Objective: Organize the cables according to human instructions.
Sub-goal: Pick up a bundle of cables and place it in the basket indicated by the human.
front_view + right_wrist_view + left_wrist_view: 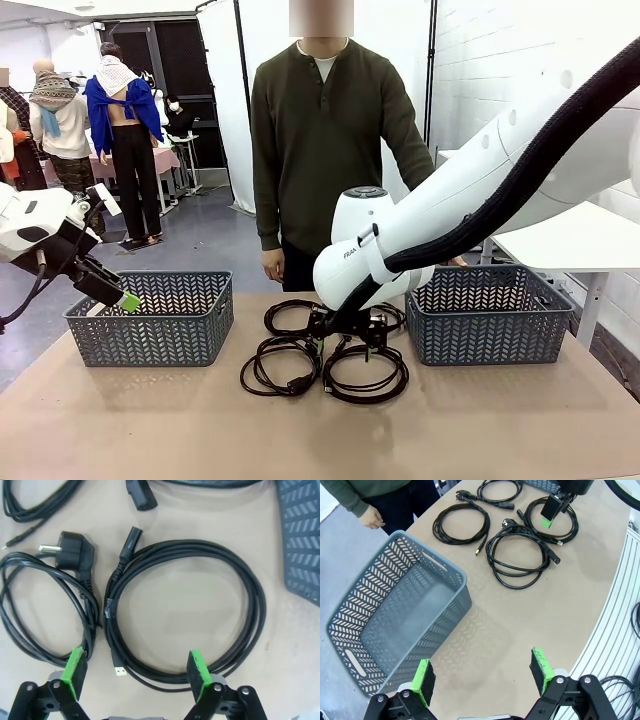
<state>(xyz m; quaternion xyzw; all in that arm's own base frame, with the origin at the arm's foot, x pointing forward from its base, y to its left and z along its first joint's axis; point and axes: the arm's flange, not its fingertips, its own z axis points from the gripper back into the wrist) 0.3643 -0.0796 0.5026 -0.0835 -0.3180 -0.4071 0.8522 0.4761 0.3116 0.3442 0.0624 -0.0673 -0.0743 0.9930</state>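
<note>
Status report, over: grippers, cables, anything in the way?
Left gripper open beside left basket. Right gripper open, low over one coil. Four cables loose on table. Nothing in the way.

The setting is a robotics laboratory or test hall. A white articulated robot arm (480, 175) carrying a black corrugated hose (520, 185) reaches over a flat tan worktable (320, 440) in the lower half of the frame. At upper centre stand white fabric partition screens (218, 100) on black frames. A white-painted brick wall (500, 60) occupies the upper right, and bare grey flooring (200, 245) the centre left.
</note>
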